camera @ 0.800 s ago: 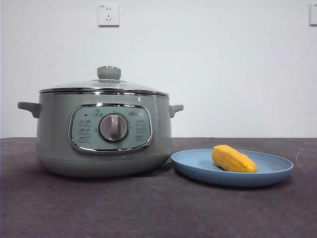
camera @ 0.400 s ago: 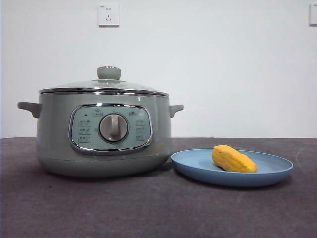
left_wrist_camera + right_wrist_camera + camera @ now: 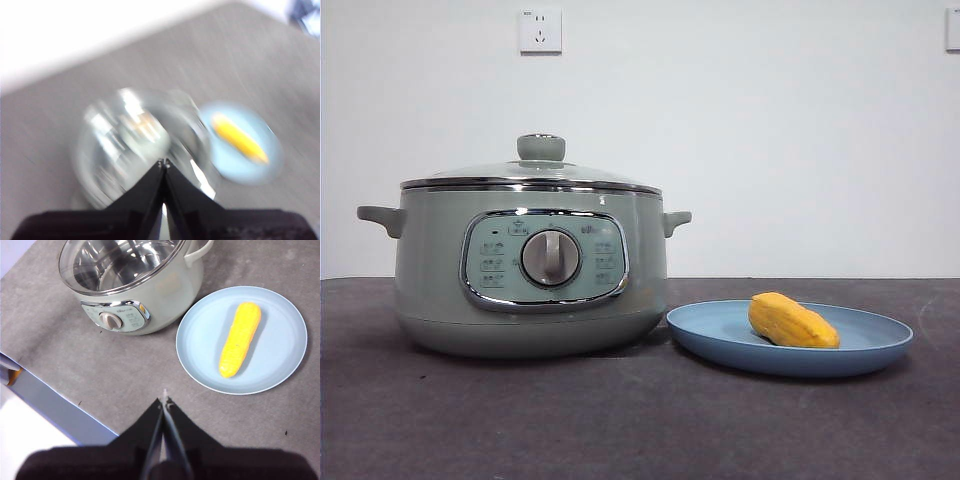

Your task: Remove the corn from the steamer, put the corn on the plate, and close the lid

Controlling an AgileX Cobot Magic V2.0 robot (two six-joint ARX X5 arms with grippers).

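Note:
The sage-green steamer (image 3: 532, 270) stands on the dark table with its glass lid (image 3: 530, 172) seated on the chrome rim, knob on top. The steamer (image 3: 135, 280) shows from above in the right wrist view, its lid (image 3: 120, 262) in place. Right of it the light-blue plate (image 3: 880, 345) carries the yellow corn (image 3: 792, 321); the corn (image 3: 240, 338) lies lengthwise on the plate (image 3: 285, 330). My left gripper (image 3: 164, 163) is shut and empty, high above the blurred steamer (image 3: 130, 145). My right gripper (image 3: 164, 401) is shut and empty, above bare table nearer than the plate.
A white wall with a power socket (image 3: 540, 30) rises behind the table. The table's near edge (image 3: 45, 400) runs past the steamer's control-panel side in the right wrist view. Neither arm shows in the front view.

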